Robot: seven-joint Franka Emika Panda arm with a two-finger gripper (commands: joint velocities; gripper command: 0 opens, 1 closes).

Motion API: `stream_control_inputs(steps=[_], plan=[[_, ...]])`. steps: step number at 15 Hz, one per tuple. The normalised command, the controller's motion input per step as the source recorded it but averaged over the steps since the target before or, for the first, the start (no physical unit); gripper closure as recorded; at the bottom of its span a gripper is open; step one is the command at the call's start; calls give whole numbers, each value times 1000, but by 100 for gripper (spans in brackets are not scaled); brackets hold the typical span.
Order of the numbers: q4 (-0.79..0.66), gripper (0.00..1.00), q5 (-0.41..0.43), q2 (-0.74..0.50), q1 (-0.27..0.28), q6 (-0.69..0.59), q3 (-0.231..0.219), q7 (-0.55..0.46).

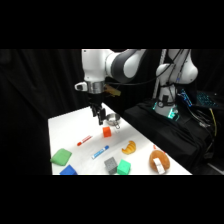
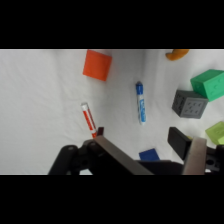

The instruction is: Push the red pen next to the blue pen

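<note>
The red pen (image 1: 84, 141) (image 2: 88, 119) lies on the white table (image 1: 67, 127), slim with a whitish end. A short gap away, roughly parallel to it, lies the blue pen (image 1: 100, 151) (image 2: 141, 102), nearer the table's front. My gripper (image 1: 100, 116) (image 2: 139, 136) hangs above the table behind both pens, close to the orange-red cube (image 1: 107, 131) (image 2: 97, 65). Its fingers are open and hold nothing. In the wrist view one fingertip (image 2: 100, 132) shows just beside the red pen's lower end.
A metal cup (image 1: 114, 119) stands beside the gripper. A green block (image 1: 62, 156), a dark blue block (image 1: 68, 171) (image 2: 148, 155), a grey cube (image 1: 110, 164) (image 2: 190, 103) and a green cube (image 1: 123, 167) (image 2: 209, 82) line the front. A croissant-like toy (image 1: 129, 147) and a ring-shaped toy (image 1: 159, 161) lie right.
</note>
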Motion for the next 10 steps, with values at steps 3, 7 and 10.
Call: stream_control_inputs(steps=[3,7,10], plan=[[77,0,-7,89,-38,15,16,0],[224,0,5,214,-100,40,-22,-102],[399,0,20,303,-184,39,-72,-221]])
